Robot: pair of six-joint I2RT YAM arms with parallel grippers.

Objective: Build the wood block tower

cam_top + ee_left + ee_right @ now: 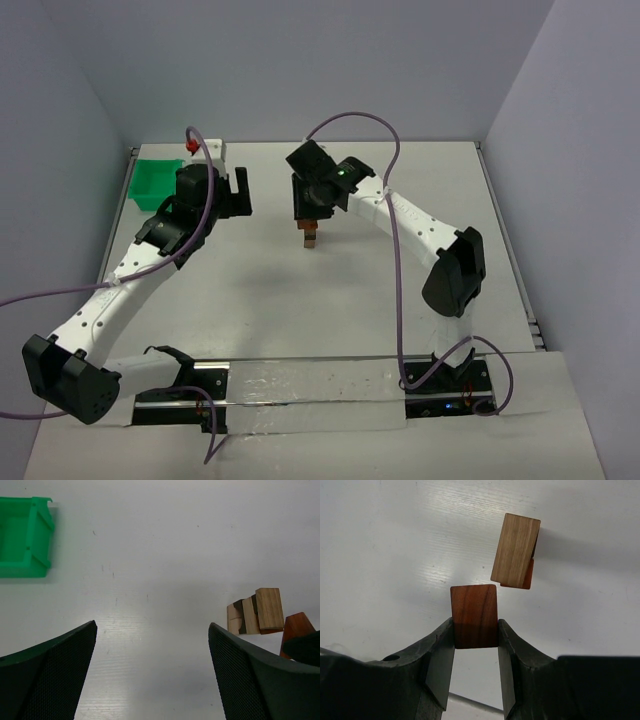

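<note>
Tower (pixel 516 550), tan on top, reddish beneath; reddish-brown block (pixel 474 615) tight between right jaws; left jaws wide apart.

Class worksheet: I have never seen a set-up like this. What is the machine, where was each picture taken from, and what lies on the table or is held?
Two robot arms are bolted at the near edge of a table. One picture looks down on both; the other two come from a camera on each wrist, so the dark shapes at the bottom are that arm's own fingers. The left gripper is open and empty, with a green bin beyond it. The right gripper is shut on a reddish-brown block, close to the wood block tower.
</note>
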